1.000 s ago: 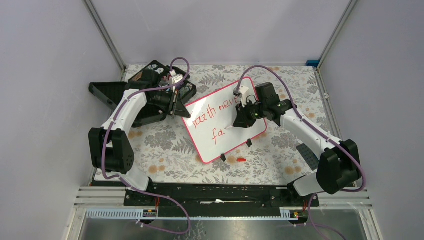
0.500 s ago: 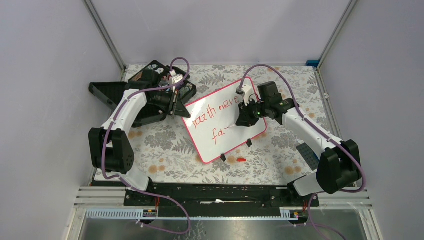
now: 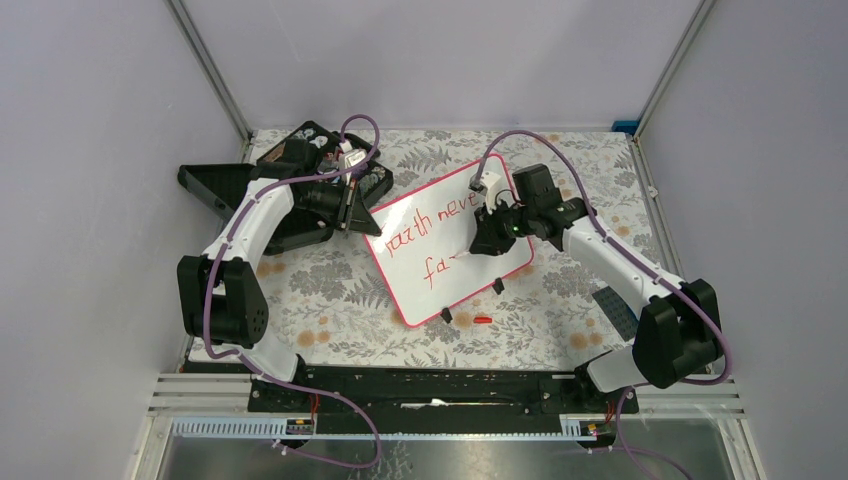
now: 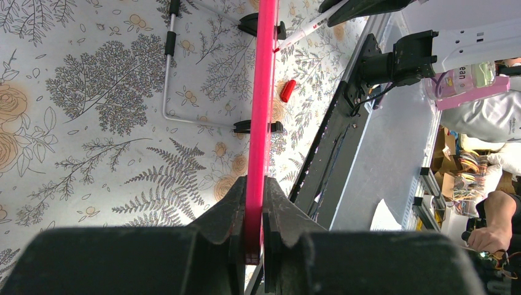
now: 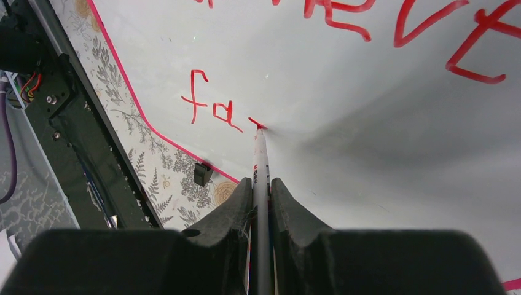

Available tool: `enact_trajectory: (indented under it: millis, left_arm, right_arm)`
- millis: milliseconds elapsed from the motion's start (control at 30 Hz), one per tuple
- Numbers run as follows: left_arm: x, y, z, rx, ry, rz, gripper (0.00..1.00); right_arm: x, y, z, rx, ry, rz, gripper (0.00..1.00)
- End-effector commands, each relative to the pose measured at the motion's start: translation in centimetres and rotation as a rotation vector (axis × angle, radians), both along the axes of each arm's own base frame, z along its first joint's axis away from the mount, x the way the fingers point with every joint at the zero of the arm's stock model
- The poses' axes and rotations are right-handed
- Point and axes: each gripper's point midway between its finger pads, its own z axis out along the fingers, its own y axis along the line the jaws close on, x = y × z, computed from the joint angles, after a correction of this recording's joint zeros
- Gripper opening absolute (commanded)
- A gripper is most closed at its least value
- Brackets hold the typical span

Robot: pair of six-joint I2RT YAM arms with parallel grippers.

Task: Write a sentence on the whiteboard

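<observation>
Right now the right gripper (image 5: 261, 184) is clenched on a white marker (image 5: 260, 153) (barrel runs straight out btw. the two fingers). The marker's red tip touches the whiteboard (image 3: 415, 297) in its lower half, at the end of a short red stroke. Just left of that stroke, in the right wrist view, sit the red letters "fa" (image 5: 212, 104). Above them, nearer the board's far edge, a longer red line ends in "neve" (image 5: 424, 27); the start of that line is too scrawled to read from overhead.

The left gripper (image 4: 254, 206) is pinched tight on the whiteboard's thin red-pink rim (image 4: 263, 92), at the board's left corner as seen from above, w/ one finger on each face. From that wrist cam the board shows edge-on, a single pink line running away from the fingers.

The whiteboard itself sits skewed at the ctr of the floral tablecloth (image 3: 330, 300), btw. the two arms, its long sides running diagonally. Two black clip feet (image 3: 447, 316) sit on its near long edge, and a bent wire prop (image 4: 166, 86) runs to both feet on the board's back side. A small red cap (image 3: 483, 320) lies on the cloth just off that near edge, near the feet, not touching the board. The black compartment case (image 3: 305, 140) stands open beyond the board's left corner, partly under the left arm. A dark flat rectangular piece (image 3: 613, 310) rests on the cloth well off the board's right end.
</observation>
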Motion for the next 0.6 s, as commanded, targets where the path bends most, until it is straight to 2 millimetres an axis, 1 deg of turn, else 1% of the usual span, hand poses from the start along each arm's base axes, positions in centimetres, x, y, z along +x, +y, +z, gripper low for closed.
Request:
enact_trajectory:
  millis: [0,267,367,567]
  left_arm:
    - [1.1,0.3,-1.3,0.070,-0.069,-0.007,0.00]
    - [1.0,0.4,-1.3,0.073,-0.068,-0.006,0.00]
    - [1.0,0.4,-1.3,0.072,-0.069,-0.006,0.00]
    - [1.0,0.4,-1.2,0.071,-0.073,-0.005,0.00]
  right_arm:
    - [-0.3,0.4,-0.1,0.005,-0.023,0.030,0.00]
    - [-1.1,-0.1,-0.7,-0.016,-0.016,0.037,0.00]
    - [-1.0,-0.4,-0.6,-0.031,-0.030,0.032,0.00]
    - [0.0,-0.6,1.4,-0.028,-0.079,0.014,0.00]
